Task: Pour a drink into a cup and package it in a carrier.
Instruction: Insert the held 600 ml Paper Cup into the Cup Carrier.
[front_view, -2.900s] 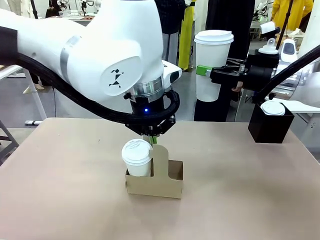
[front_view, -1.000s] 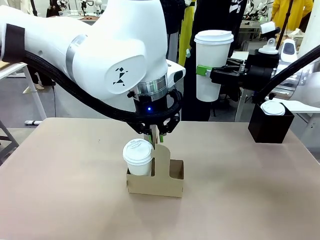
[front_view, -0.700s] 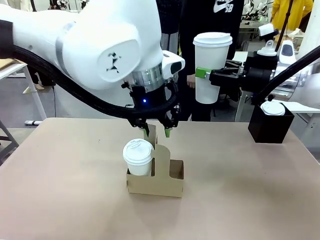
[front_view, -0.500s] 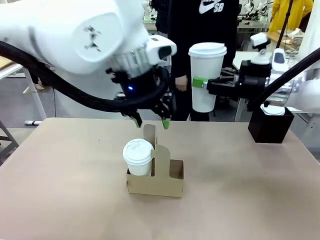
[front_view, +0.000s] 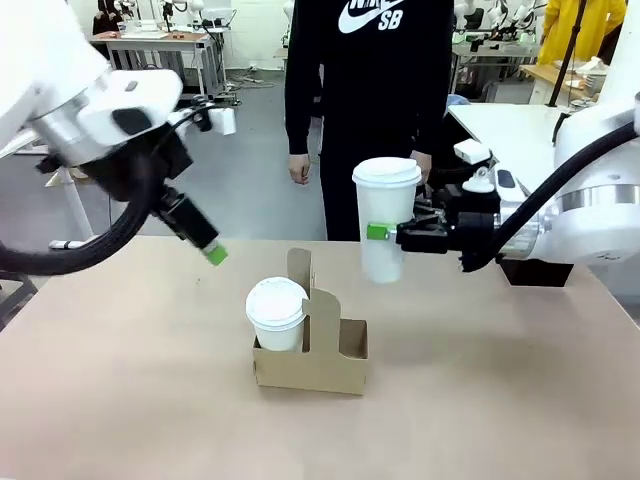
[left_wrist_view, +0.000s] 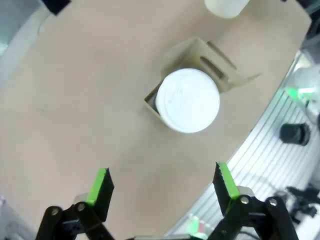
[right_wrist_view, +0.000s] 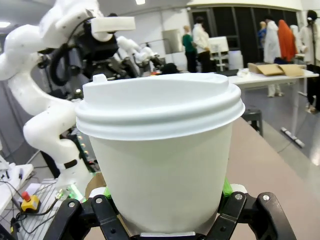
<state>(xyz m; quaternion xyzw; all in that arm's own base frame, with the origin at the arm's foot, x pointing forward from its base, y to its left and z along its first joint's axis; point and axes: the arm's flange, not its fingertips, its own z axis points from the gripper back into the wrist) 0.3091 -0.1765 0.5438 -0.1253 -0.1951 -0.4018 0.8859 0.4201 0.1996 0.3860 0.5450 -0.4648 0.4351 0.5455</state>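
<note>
"Front view first: where is the cup (front_view: 385, 200)?"

"Up in the air, upright, lid on. The right gripper (front_view: 388, 236) has it clamped by the lower half, one green pad showing on the near side. It hangs above the table (front_view: 500, 390), toward the robot's right of the carrier (front_view: 310, 372) and clear of it."

"Does the right wrist view agree?"

"Yes. The cup (right_wrist_view: 160, 150) sits between the right gripper's (right_wrist_view: 167, 202) fingers, both pads pressed against its wall."

"And the carrier?"

"It rests on the table near the middle, handle tab upright. A shorter lidded cup (front_view: 276, 312) stands in the slot on the robot's left; the slot on the right is empty."

"What about the left gripper (front_view: 213, 253)?"

"It's raised off to the robot's left, apart from the carrier. In its own wrist view the left gripper (left_wrist_view: 162, 185) has its jaws spread wide with nothing between them, looking down on the short cup (left_wrist_view: 187, 100) and the carrier (left_wrist_view: 192, 52)."

"Anyone opposite?"

"A person (front_view: 365, 90) in a dark top stands at the far side."
</note>
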